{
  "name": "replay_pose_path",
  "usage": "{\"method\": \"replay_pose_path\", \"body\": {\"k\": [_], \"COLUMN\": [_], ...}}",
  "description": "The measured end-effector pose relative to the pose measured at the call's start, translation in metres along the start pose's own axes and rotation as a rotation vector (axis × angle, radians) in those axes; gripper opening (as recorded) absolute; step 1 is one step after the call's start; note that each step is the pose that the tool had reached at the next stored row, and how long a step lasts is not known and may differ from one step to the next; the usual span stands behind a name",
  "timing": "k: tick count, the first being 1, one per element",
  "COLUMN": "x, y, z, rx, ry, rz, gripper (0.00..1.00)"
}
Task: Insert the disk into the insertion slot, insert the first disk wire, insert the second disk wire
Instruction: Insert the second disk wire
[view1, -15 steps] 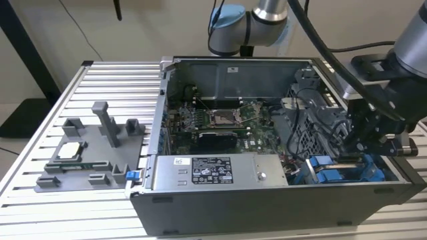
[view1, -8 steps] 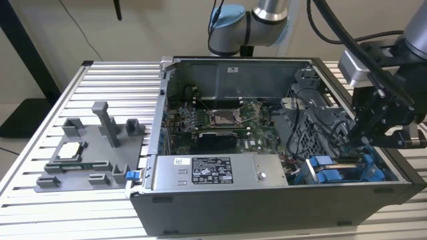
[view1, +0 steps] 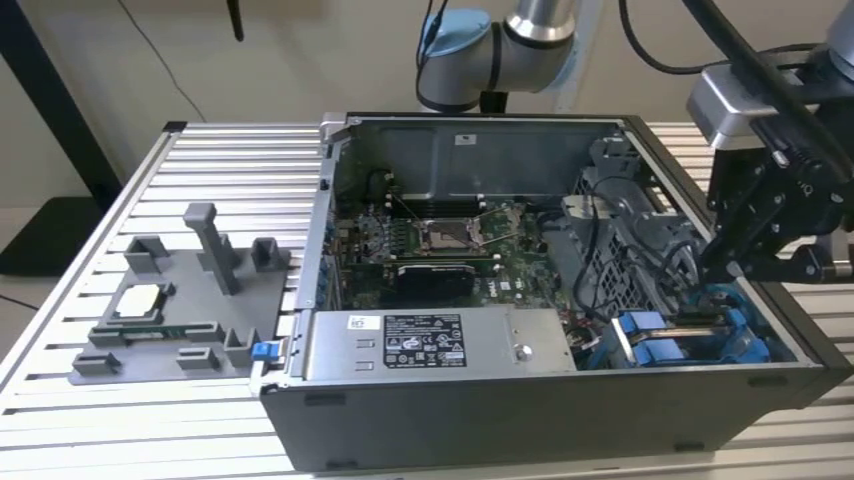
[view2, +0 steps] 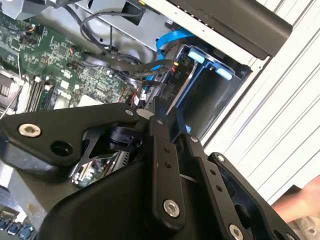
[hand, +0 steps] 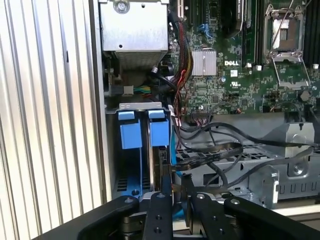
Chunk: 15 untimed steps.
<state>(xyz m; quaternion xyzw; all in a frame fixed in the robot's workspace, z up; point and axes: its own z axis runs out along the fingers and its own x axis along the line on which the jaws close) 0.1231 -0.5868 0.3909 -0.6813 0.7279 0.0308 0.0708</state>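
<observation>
The disk (hand: 161, 167) stood on edge in the insertion slot (hand: 131, 132), its dark edge showing between the bright blue rails in the first wrist view. The slot (view1: 694, 340) sat in the open computer case (view1: 534, 400) at the near corner on the exterior view's right, past the grey power-supply box (view1: 434, 345). The gripper (hand: 175, 192) hung directly over the disk's upper edge, its black fingers (hand: 162, 210) open and holding nothing. In the exterior view the gripper (view1: 734, 270) reached down into the case just above the blue rails. In the second wrist view the blue tabs (view2: 207, 62) lay beyond the fingers (view2: 162, 165). The green motherboard (view1: 441, 240) filled the case floor, and a grey fixture (view1: 187, 300) with parts rested on the slatted table (view1: 200, 200).
</observation>
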Motion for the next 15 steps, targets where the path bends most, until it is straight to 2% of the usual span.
{"method": "replay_pose_path", "body": {"k": [6, 9, 15], "x": [-0.0015, -0.0028, -0.0032], "y": [-0.0005, -0.001, -0.0011], "z": [-0.0102, -0.0192, -0.0216], "rx": [-0.0201, -0.021, -0.021], "ry": [0.0017, 0.0015, 0.0013], "rz": [0.006, 0.008, 0.008], "gripper": [1.0, 1.0, 1.0]}}
